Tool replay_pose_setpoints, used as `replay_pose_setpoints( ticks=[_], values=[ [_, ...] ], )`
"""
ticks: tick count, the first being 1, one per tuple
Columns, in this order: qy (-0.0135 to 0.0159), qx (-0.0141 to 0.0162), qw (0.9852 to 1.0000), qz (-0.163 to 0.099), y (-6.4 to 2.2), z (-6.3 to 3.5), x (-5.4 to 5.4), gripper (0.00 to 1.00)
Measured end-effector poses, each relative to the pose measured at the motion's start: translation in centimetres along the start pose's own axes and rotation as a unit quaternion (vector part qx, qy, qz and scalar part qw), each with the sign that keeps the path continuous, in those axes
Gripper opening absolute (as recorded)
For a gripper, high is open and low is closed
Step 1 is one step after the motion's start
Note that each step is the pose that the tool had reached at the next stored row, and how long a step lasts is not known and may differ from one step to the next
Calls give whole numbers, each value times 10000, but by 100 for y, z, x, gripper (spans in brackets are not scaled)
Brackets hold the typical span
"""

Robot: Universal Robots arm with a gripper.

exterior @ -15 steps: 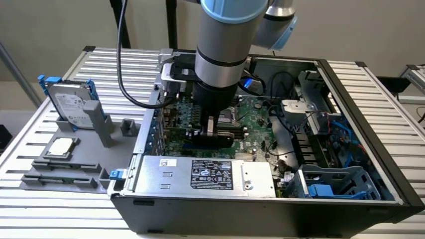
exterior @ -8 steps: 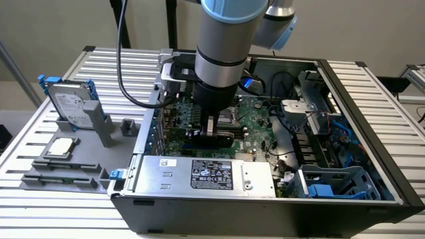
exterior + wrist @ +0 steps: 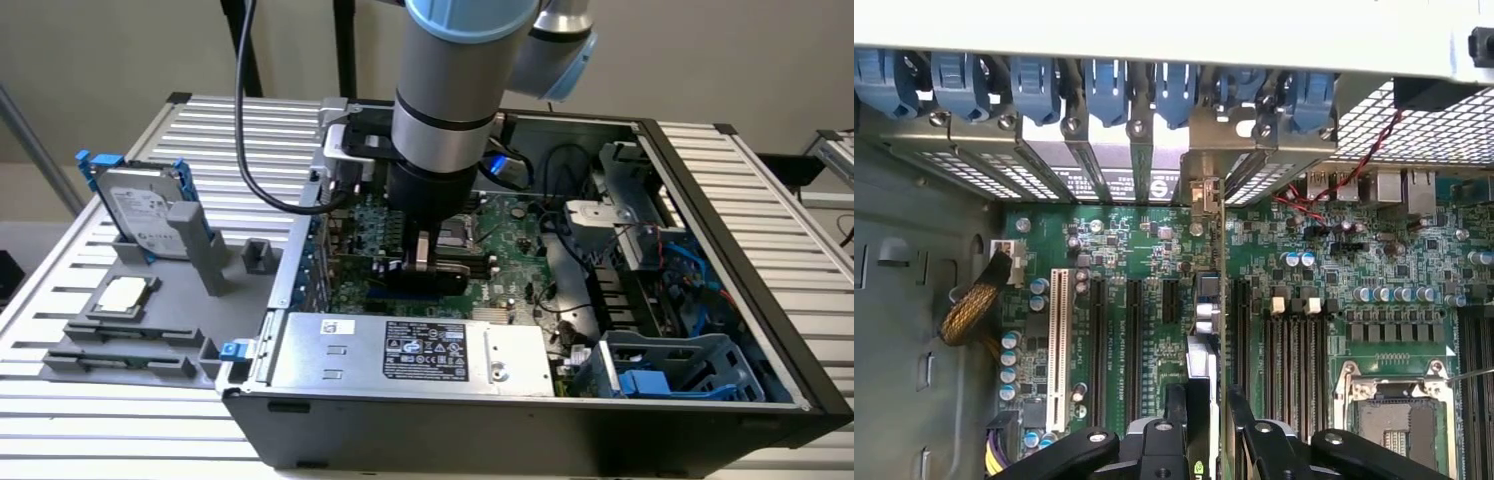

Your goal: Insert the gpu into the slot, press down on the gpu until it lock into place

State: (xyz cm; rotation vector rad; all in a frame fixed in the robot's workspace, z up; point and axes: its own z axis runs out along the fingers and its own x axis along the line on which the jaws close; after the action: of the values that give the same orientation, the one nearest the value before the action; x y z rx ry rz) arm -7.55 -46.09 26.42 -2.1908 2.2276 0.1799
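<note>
Grey slatted table [image 3: 107, 420] | beige wall [image 3: 120, 50] | black case [image 3: 534, 430] | claw [image 3: 1206, 420] pinching upright gpu [image 3: 1202, 360] over green motherboard [image 3: 1134, 240]

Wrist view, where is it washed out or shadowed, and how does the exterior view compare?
Wrist view: the band beyond the blue clips is blown out white, the motherboard evenly lit, the hand dark around the gpu. Exterior view: the arm shades the motherboard beneath it; the power supply is brightly lit.

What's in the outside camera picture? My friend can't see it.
A robot arm reaches down into an open computer case, its gripper clasping the gpu over the green motherboard. A grey power supply box sits along the case's near edge; a hard drive stands outside, on the exterior view's left.
</note>
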Motion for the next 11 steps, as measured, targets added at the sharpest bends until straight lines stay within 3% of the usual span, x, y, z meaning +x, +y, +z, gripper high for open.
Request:
replay_pose_setpoints(
  ticks=[11],
  values=[
    [5,-4,10000,-2,0,21,-8,26]
  ],
)
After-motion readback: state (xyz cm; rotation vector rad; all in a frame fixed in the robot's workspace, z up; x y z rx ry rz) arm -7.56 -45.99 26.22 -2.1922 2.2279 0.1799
